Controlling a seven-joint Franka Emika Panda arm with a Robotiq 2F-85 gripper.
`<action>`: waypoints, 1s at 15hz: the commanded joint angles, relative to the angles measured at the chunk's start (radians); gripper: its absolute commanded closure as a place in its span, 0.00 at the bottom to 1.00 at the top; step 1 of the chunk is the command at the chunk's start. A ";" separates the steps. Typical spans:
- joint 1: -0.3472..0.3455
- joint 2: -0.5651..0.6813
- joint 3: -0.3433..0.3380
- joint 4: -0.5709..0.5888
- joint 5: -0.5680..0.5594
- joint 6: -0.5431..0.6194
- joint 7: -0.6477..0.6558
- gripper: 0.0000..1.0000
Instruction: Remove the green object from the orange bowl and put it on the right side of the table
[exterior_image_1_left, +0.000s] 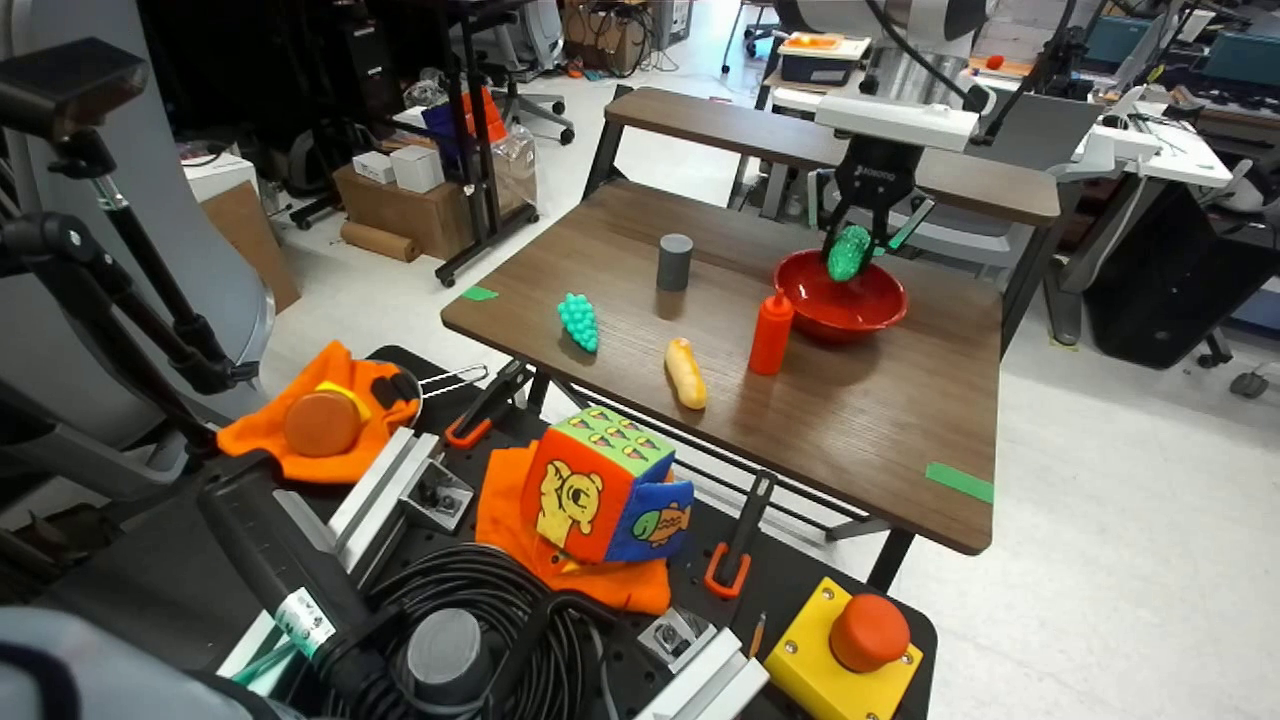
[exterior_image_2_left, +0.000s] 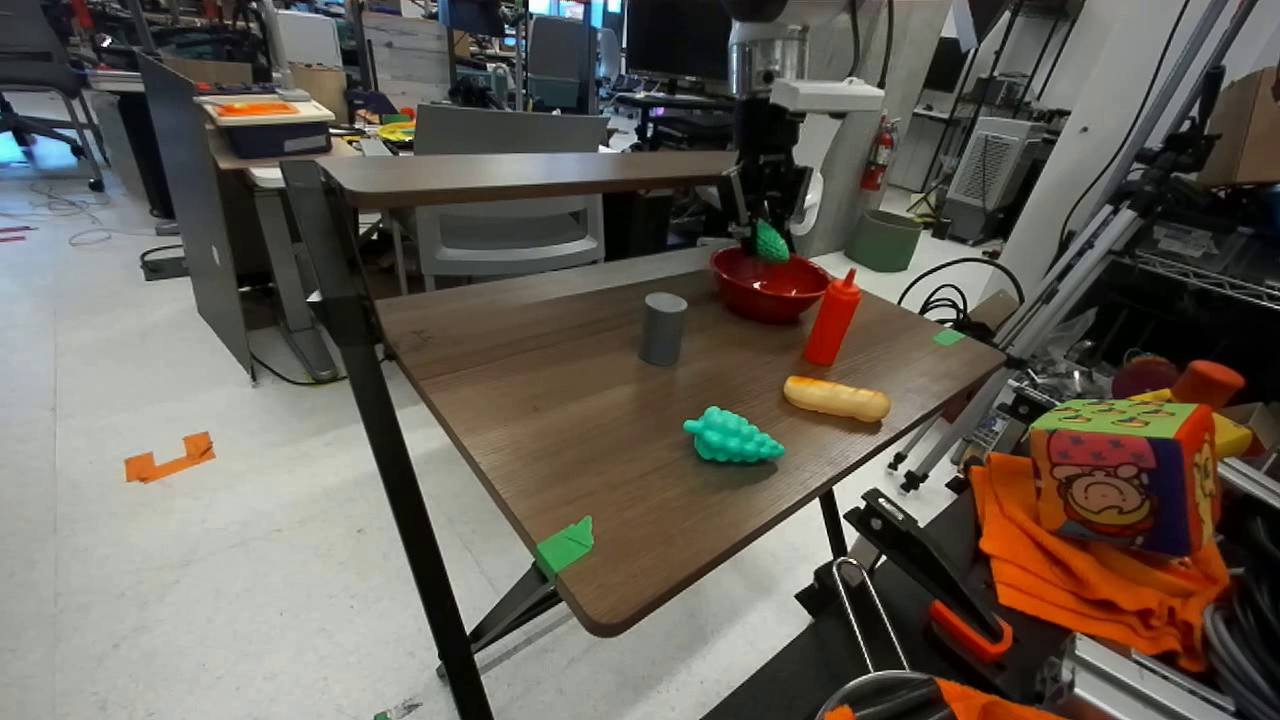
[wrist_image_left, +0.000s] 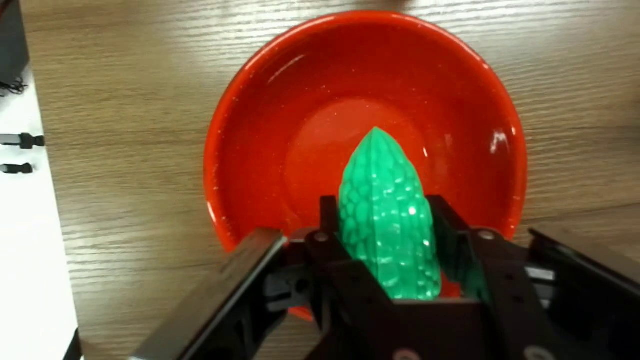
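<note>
Over the orange bowl (wrist_image_left: 360, 65), the green object (wrist_image_left: 387, 220) hung, caught right by its waist! The gripper (exterior_image_1_left: 850, 252) had its fingers (wrist_image_left: 451, 227) pinching both flanks, tapered tip poking free. It looked light, stiff, hard to break, a plastic sort of toy; but that glossy, knobbly skin could well slip, so a firm squeeze across the middle seemed the right hold.
</note>
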 joint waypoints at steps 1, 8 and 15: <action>0.002 -0.171 -0.032 -0.199 -0.022 0.036 0.026 0.79; -0.032 -0.255 -0.128 -0.345 -0.061 0.024 0.140 0.79; -0.074 -0.107 -0.157 -0.310 -0.116 0.039 0.122 0.79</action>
